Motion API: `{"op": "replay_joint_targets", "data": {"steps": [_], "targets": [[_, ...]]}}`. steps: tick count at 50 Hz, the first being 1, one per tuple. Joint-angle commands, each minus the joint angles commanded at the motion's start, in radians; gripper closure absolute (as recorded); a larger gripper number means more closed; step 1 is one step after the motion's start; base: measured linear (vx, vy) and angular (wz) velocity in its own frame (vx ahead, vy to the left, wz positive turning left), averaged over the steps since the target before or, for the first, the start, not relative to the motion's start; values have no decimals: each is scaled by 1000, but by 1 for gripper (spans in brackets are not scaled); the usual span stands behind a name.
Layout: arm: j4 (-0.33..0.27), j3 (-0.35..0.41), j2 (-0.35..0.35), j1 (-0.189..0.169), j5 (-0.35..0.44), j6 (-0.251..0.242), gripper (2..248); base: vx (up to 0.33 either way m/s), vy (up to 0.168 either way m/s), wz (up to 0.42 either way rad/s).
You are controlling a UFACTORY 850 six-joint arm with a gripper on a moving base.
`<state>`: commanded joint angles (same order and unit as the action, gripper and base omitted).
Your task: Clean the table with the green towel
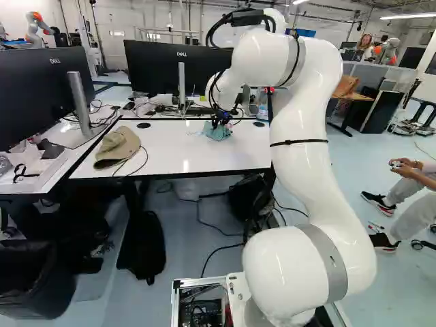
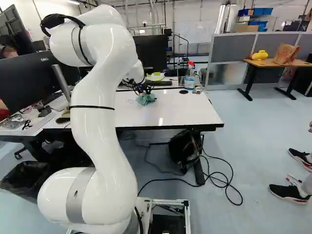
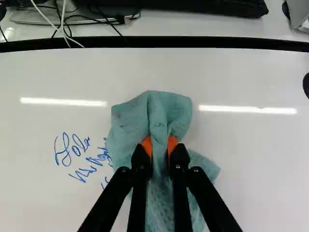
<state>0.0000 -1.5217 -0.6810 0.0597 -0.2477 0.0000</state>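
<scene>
Claw (image 1: pixel 218 125) clamped on green towel (image 3: pixel 169 108); orange pads (image 3: pixel 147 145) slightly apart, a fold pinched between them. Cloth bunched on white worktop (image 1: pixel 184 151) beside blue handwriting (image 3: pixel 72 150).

The white table (image 1: pixel 184 153) is holding up the green towel (image 1: pixel 217 131). Left of the towel in the left base view, a tan hat (image 1: pixel 117 146) and a thin black wire (image 1: pixel 146 158) are lying. Blue writing (image 3: pixel 77 152) is showing just beside the towel, and a round black spot (image 1: pixel 144 125) is sitting on each side of it
</scene>
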Motion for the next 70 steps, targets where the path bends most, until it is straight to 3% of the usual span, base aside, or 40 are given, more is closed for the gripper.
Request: {"op": "replay_joint_targets", "data": {"steps": [43, 70], "targets": [[0, -88, -61, 102, 0, 0, 197, 0, 0, 0], [0, -32, -22, 167, 0, 0, 197, 0, 0, 0]]}}
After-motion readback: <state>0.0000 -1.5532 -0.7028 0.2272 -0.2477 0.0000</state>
